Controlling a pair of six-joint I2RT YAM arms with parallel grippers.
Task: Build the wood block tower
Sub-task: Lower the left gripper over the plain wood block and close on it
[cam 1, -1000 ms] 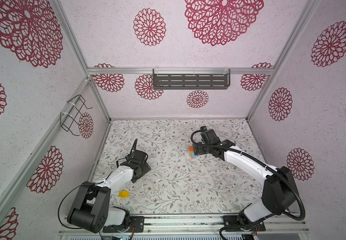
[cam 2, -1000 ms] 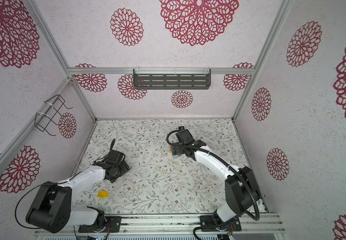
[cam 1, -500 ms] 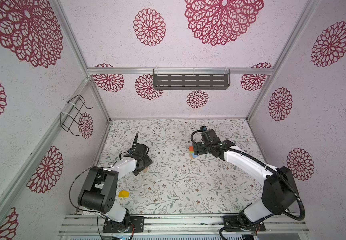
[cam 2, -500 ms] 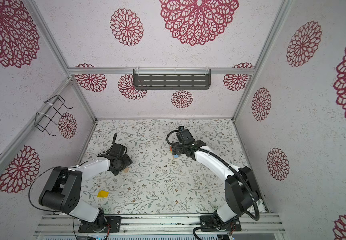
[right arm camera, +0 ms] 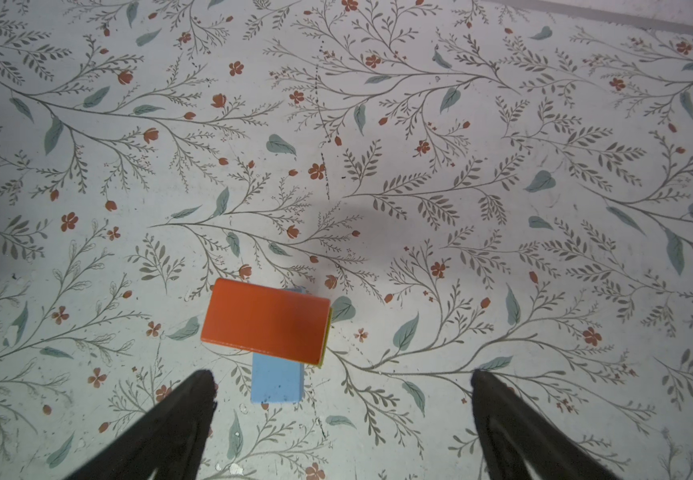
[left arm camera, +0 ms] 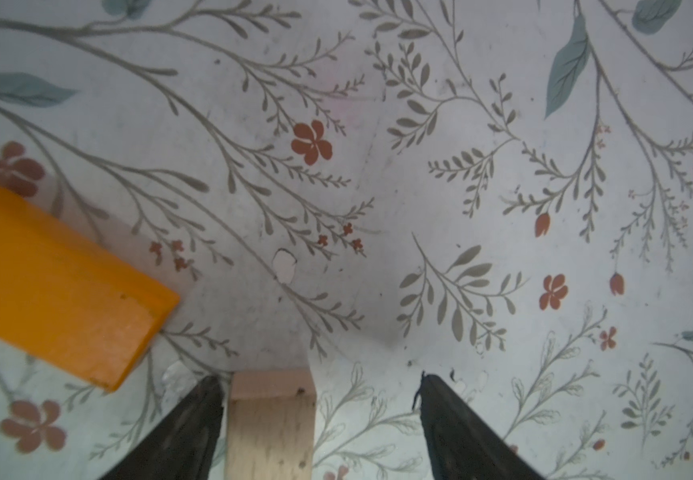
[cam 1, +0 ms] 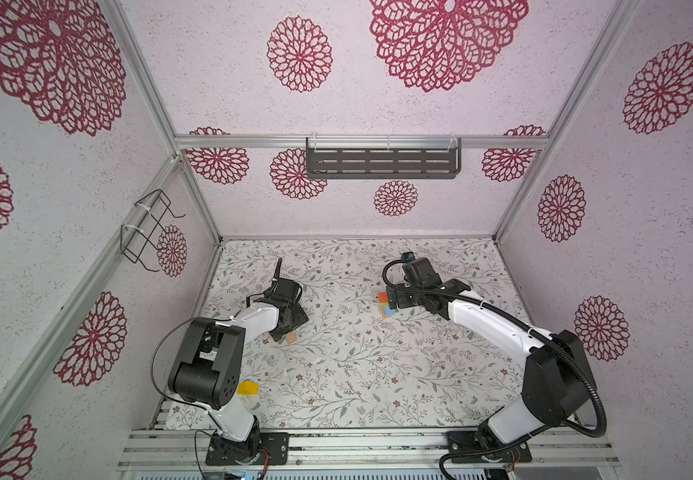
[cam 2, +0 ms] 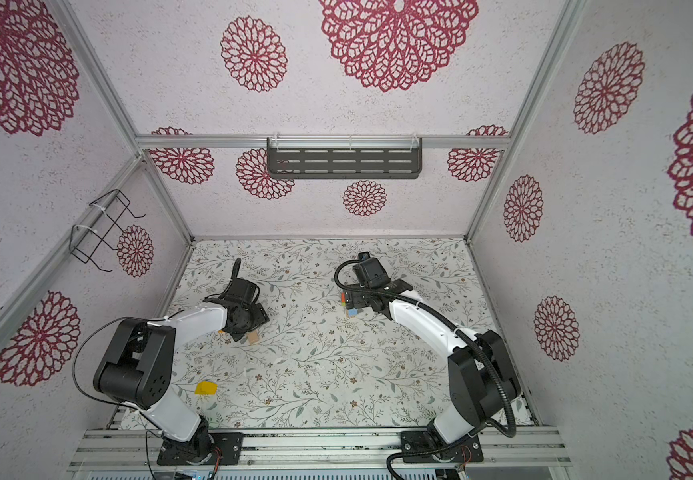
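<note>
In both top views the wood block tower (cam 1: 384,300) (cam 2: 343,297) is a short stack right of the mat's middle. In the right wrist view it shows a red-orange bar (right arm camera: 265,320) lying across a light blue bar (right arm camera: 277,382), with a thin yellow-green edge (right arm camera: 328,332) between them. My right gripper (right arm camera: 343,375) (cam 1: 396,300) hangs open above it, holding nothing. My left gripper (left arm camera: 319,380) (cam 1: 290,328) is open around a plain wood block (left arm camera: 270,424) (cam 1: 292,338). The block touches one finger and a gap separates it from the other. An orange bar (left arm camera: 58,282) lies beside it.
A yellow block (cam 1: 248,387) (cam 2: 206,388) lies near the front left of the floral mat (cam 1: 357,374). A wire basket (cam 1: 149,228) hangs on the left wall and a dark shelf (cam 1: 382,163) on the back wall. Walls close in three sides.
My left arm has swung and brought its gripper down around the plain wood block, and its jaws have narrowed. The right arm and the tower have not moved.
</note>
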